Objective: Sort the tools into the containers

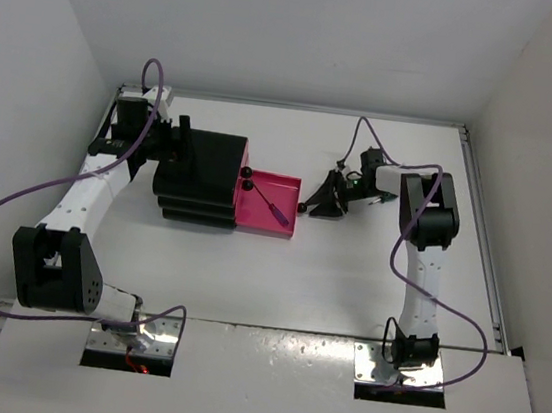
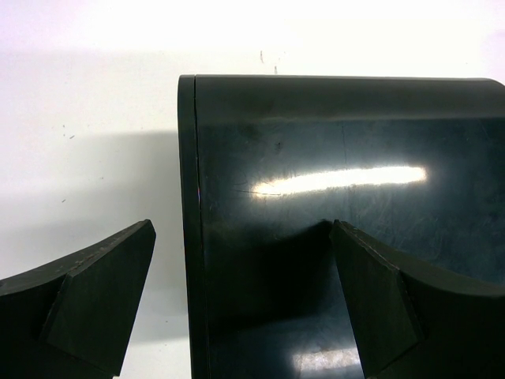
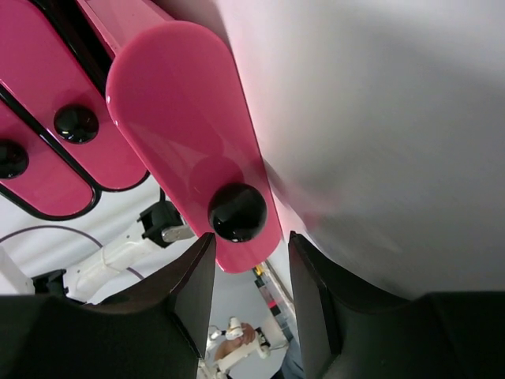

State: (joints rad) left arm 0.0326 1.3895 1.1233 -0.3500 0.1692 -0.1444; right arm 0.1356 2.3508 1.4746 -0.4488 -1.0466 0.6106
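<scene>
The black cabinet (image 1: pixel 199 177) stands left of centre with its drawers facing right. One magenta drawer (image 1: pixel 284 185) is pulled out, and a thin dark tool (image 1: pixel 274 206) lies slantwise in it. The other two drawers are shut, with knobs (image 1: pixel 247 179) showing. My right gripper (image 1: pixel 322 200) is open just right of the open drawer's knob (image 1: pixel 302 208). In the right wrist view that knob (image 3: pixel 237 212) sits just beyond my fingertips (image 3: pixel 193 276), not gripped. My left gripper (image 1: pixel 175 149) is open at the cabinet's back; its fingers (image 2: pixel 102 292) straddle the cabinet's edge (image 2: pixel 189 237). Another tool, with a green handle, shows on the table by my right gripper.
White walls close the table in at the back and both sides. A raised white ledge (image 1: pixel 266 367) runs along the near edge by the arm bases. Purple cables (image 1: pixel 15 200) loop from both arms.
</scene>
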